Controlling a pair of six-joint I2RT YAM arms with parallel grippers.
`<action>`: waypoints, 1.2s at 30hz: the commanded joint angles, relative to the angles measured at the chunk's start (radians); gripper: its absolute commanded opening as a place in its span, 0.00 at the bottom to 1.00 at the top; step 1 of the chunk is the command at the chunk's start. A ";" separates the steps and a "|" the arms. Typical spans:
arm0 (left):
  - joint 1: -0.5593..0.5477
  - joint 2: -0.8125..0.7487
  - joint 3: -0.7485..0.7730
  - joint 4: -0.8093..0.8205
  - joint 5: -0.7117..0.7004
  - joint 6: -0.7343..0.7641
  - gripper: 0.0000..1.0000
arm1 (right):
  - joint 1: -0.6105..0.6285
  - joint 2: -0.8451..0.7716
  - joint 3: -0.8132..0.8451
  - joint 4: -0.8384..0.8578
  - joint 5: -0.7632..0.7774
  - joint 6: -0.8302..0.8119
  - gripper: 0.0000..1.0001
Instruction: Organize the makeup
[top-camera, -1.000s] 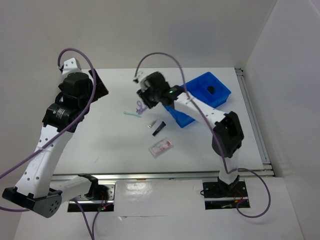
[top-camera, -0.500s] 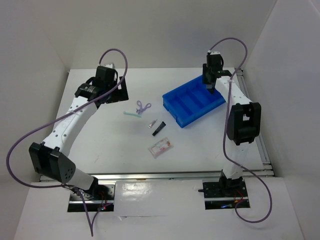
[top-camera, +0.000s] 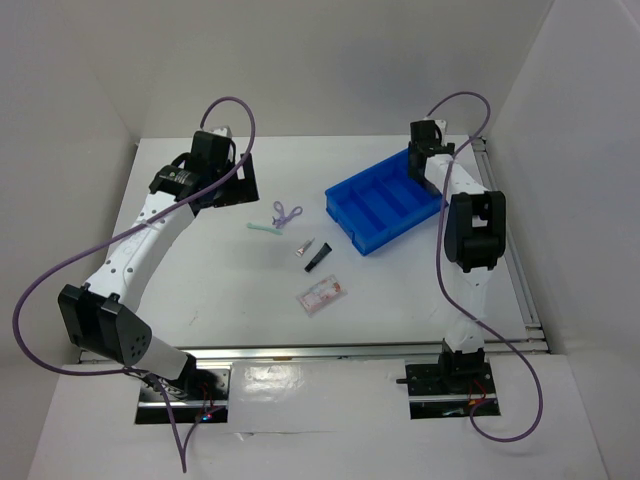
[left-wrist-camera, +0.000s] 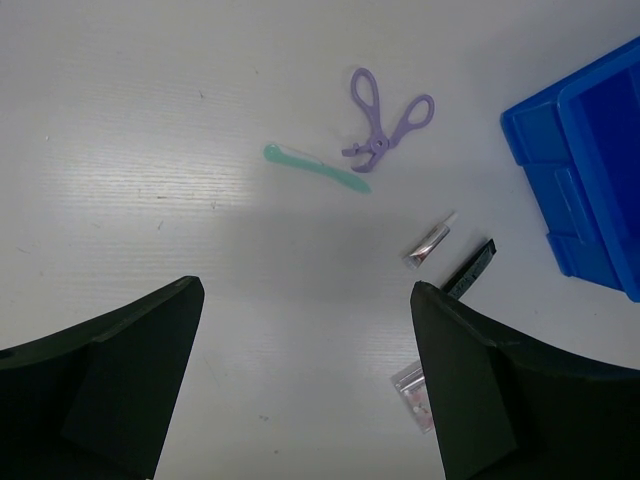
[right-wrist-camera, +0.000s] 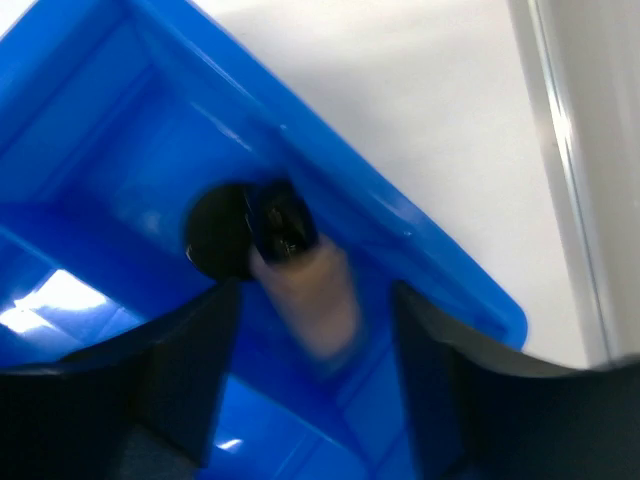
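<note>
My right gripper hangs over the far right end of the blue bin. In the right wrist view it is open, jaws wide apart. Just past the jaws a tan cylinder with a black end lies blurred in the bin, against a round black pot. My left gripper is open and empty at the back left, above the table. On the table lie a purple looped piece, a mint-green stick, a slim black tube and a clear pinkish packet.
A small silver tube lies beside the black tube. The left wrist view shows the purple piece, mint stick, silver tube, black tube, packet and bin corner. White walls enclose the table.
My right arm has swung from the table's middle, beside the purple piece, to the bin's far right end. My left arm has come down a little and moved slightly right at the back left.
</note>
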 joint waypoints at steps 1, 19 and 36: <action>0.007 0.007 0.043 -0.001 0.019 0.027 0.99 | 0.000 -0.031 0.057 0.028 0.079 0.026 0.83; 0.007 -0.068 0.010 0.008 -0.048 0.029 1.00 | 0.420 -0.480 -0.304 0.087 -0.204 0.242 0.72; 0.007 -0.168 0.006 0.029 -0.168 -0.068 1.00 | 0.681 -0.450 -0.622 0.096 -0.322 0.692 0.64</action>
